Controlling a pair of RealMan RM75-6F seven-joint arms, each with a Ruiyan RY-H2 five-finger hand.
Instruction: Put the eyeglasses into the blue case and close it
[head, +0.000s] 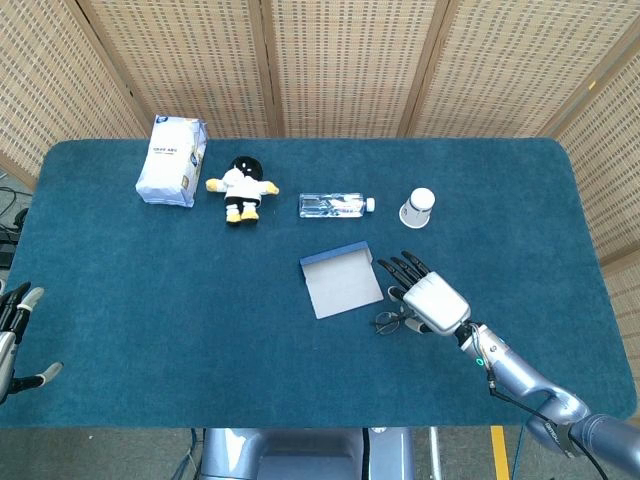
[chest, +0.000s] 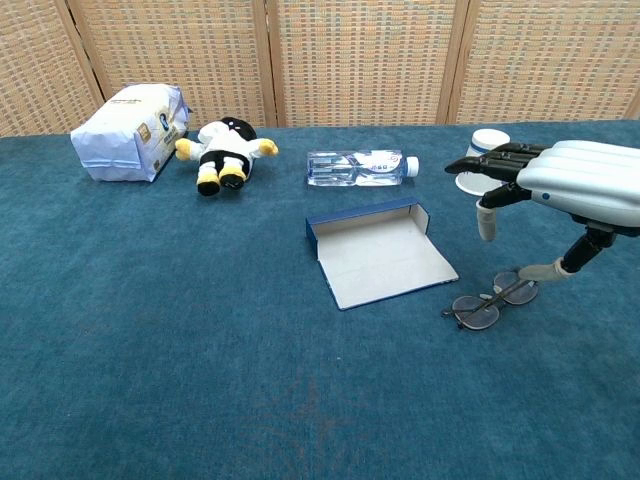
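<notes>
Your right hand (chest: 560, 185) hovers, fingers spread and holding nothing, above the thin wire-framed eyeglasses (chest: 492, 300), which lie at four o'clock of the open blue rectangular case (chest: 375, 252).

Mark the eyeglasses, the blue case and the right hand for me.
eyeglasses (chest: 476, 311): chest view, on the nearer lens.
blue case (chest: 385, 262): chest view, on the pale inside of the open flap.
right hand (chest: 570, 180): chest view, on the back of the hand, above the glasses.
</notes>
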